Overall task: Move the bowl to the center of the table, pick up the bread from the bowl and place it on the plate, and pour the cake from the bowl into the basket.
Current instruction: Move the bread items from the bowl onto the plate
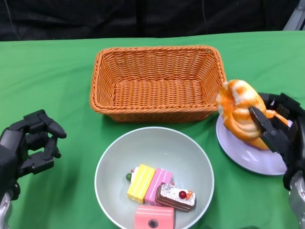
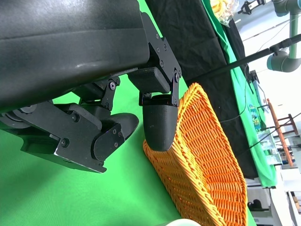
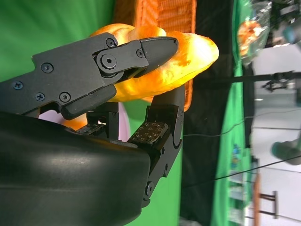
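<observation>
While bowl (image 1: 195,157) holds cakes (image 1: 159,193), basket (image 1: 157,81) empty.

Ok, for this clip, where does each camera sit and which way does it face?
Head view: above the table, looking down at bowl, basket, plate; both robot hands show, left robot hand empty.
Right wrist view: behind the right robot hand, facing the bread it holds.
Left wrist view: behind the left robot hand, facing the basket.
Shared: the basket appears in all three.
</observation>
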Controlling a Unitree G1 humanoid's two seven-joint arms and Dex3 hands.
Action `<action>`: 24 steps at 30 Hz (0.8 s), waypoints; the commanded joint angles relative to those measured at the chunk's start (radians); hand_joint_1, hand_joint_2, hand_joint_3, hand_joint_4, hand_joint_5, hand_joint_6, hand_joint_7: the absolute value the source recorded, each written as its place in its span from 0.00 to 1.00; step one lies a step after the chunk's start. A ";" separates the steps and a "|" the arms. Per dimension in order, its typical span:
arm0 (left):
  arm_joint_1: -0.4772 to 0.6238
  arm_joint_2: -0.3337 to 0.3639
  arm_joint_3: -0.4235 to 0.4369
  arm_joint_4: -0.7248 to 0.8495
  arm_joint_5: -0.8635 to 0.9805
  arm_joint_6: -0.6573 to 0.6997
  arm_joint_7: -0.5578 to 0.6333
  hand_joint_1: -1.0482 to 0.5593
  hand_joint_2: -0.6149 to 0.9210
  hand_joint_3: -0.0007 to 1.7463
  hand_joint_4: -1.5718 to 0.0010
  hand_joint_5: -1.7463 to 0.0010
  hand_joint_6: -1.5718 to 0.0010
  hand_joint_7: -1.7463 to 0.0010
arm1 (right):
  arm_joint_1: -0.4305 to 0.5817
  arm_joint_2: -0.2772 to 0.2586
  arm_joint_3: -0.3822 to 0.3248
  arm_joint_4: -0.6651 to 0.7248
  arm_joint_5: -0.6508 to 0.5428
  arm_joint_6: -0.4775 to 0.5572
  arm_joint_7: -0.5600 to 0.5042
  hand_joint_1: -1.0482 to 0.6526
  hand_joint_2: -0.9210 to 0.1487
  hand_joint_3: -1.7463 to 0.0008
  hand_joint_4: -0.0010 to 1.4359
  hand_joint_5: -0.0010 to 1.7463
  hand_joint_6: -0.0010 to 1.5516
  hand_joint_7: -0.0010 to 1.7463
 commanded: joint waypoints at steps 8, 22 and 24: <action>-0.013 0.028 0.010 0.011 -0.007 0.001 -0.014 0.67 0.83 0.56 0.57 0.00 0.57 0.17 | 0.081 0.019 -0.023 -0.085 0.001 -0.006 0.002 0.52 0.00 0.83 0.45 0.82 0.46 0.56; -0.015 0.028 0.011 0.014 -0.004 0.004 -0.012 0.65 0.82 0.57 0.57 0.01 0.56 0.17 | 0.091 0.021 -0.076 -0.127 0.092 0.170 0.019 0.52 0.00 0.82 0.43 0.83 0.44 0.56; -0.014 0.027 0.013 0.014 -0.009 0.000 -0.022 0.65 0.82 0.58 0.56 0.01 0.56 0.17 | 0.086 0.021 -0.082 -0.132 0.099 0.209 0.010 0.53 0.00 0.83 0.43 0.82 0.44 0.56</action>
